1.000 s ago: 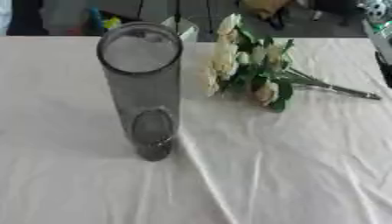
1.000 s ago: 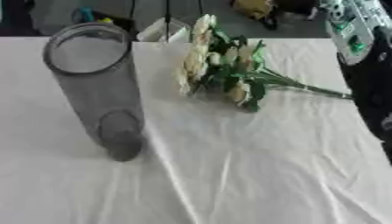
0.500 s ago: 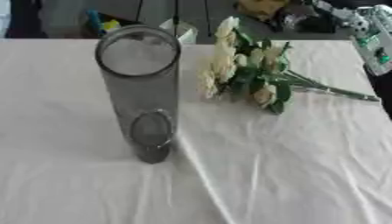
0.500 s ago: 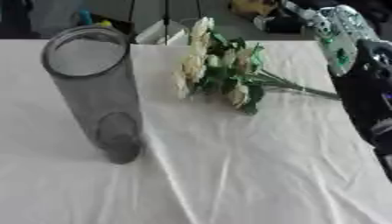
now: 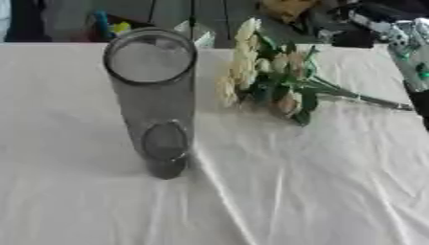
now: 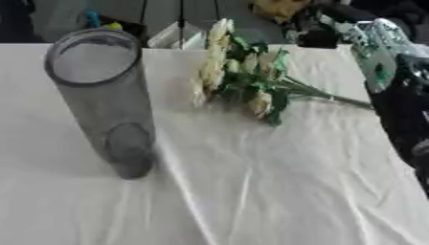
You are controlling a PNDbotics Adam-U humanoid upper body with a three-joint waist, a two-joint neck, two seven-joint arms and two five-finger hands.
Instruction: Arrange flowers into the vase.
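White wrinkled cloth covers the desk (image 5: 276, 191), and on it stands a tall, clear grey cylindrical glass vase (image 5: 155, 103), upright and empty, toward the left. Beside it to the right, well apart from its wall, lies a bunch of cream-white flowers with green leaves and long stems (image 5: 272, 81), heads toward the vase and stems trailing to the right edge. What has changed over the last second is on the right: the robot's right arm, black with pale green-white casing (image 6: 381, 52), already partly in view in the upper right corner, has moved lower and is now beside the stem ends. I judge this as the start of a reach for the stems; nothing is lifted yet. Whether the right robot hand is spread or curled I cannot tell, as its fingers do not show clearly. The left robot hand is out of sight. Dark clutter sits beyond the far edge; nothing lies between flowers and vase.
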